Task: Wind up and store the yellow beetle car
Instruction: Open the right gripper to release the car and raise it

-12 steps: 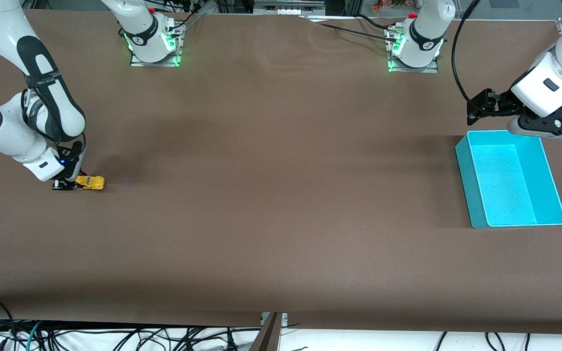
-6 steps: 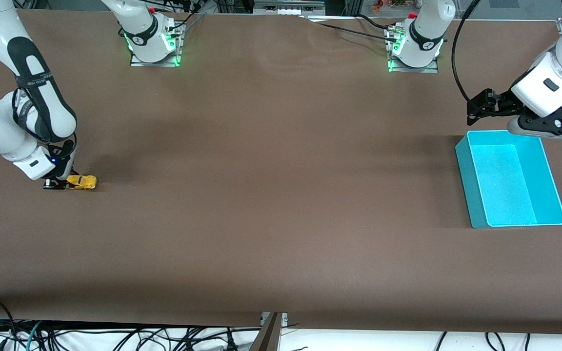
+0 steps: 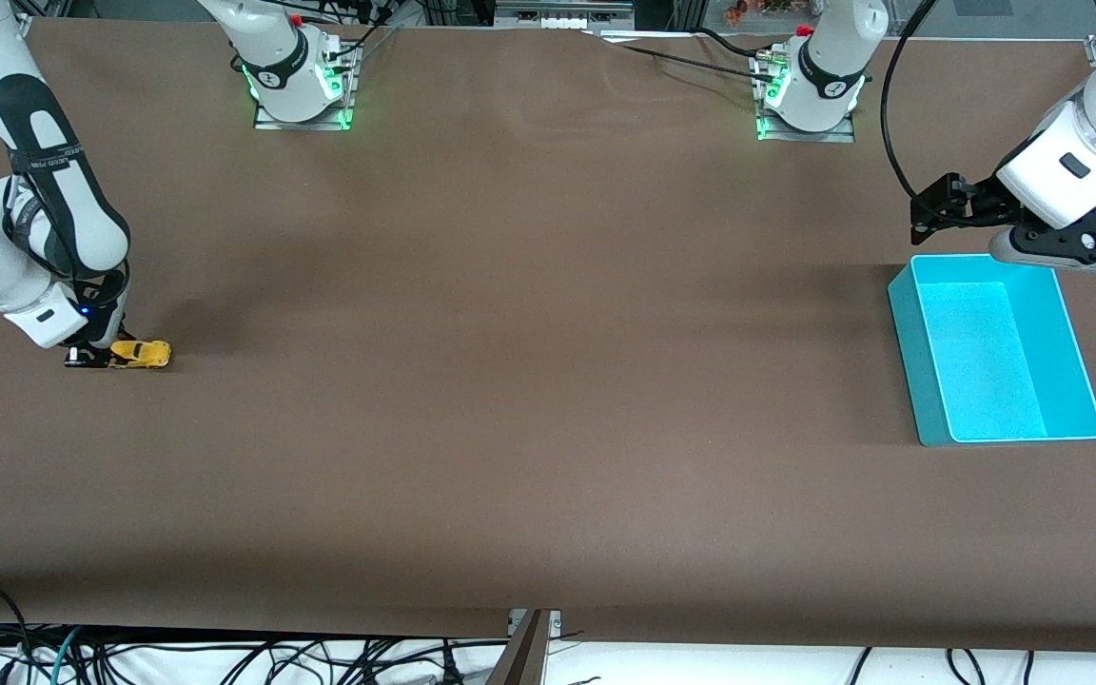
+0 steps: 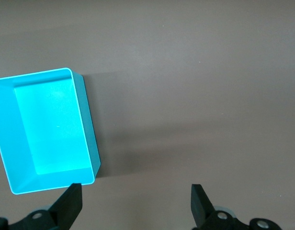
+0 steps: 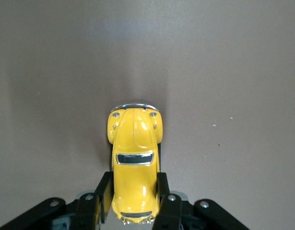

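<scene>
The yellow beetle car (image 3: 141,354) sits on the brown table at the right arm's end. My right gripper (image 3: 108,357) is down at the table and shut on the car's rear half. In the right wrist view the car (image 5: 133,158) lies between the two black fingers (image 5: 103,194), which press its sides. The cyan bin (image 3: 995,352) stands open and empty at the left arm's end. My left gripper (image 3: 962,211) hovers open and empty over the bin's edge nearest the bases. The bin also shows in the left wrist view (image 4: 47,129).
The two arm bases (image 3: 301,81) stand along the table edge farthest from the front camera. Cables hang below the table's near edge (image 3: 225,656). The brown table (image 3: 529,333) between the car and the bin is bare.
My right gripper has dragged the yellow beetle car along the table toward the right arm's end, away from the bin. The left arm has not moved.
</scene>
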Action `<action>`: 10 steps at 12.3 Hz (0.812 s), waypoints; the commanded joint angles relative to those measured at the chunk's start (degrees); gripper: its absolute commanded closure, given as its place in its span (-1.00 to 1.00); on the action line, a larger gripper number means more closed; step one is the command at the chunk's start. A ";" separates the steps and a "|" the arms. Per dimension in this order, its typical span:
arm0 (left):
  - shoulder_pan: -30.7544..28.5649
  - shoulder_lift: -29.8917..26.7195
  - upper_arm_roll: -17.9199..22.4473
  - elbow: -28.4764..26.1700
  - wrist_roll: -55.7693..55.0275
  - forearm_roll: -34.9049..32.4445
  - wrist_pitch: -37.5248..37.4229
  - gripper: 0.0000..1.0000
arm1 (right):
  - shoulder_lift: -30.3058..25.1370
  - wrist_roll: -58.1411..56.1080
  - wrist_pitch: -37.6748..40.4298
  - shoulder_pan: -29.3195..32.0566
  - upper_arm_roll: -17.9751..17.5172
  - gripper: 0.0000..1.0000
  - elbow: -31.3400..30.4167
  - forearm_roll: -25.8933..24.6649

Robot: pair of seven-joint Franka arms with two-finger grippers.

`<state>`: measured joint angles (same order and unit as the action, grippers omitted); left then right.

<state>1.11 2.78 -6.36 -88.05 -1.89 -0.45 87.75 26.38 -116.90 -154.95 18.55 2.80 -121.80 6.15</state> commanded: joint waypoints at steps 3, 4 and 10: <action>0.12 0.82 -0.05 2.01 -0.04 0.01 -1.35 -1.00 | 2.89 -1.49 10.14 1.05 -3.23 -1.00 9.52 2.03; 0.12 0.82 -0.05 2.01 -0.04 0.01 -1.35 -1.00 | 2.89 -1.40 15.24 0.70 -3.41 -1.00 13.56 2.12; 0.12 0.82 -0.05 2.01 -0.04 0.01 -1.35 -1.00 | 2.89 4.99 18.19 -0.53 -5.08 -1.00 17.73 2.38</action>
<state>1.11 2.78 -6.36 -88.04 -1.89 -0.45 87.75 28.81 -114.81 -137.73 18.53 -1.72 -105.27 7.70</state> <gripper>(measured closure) 0.000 0.000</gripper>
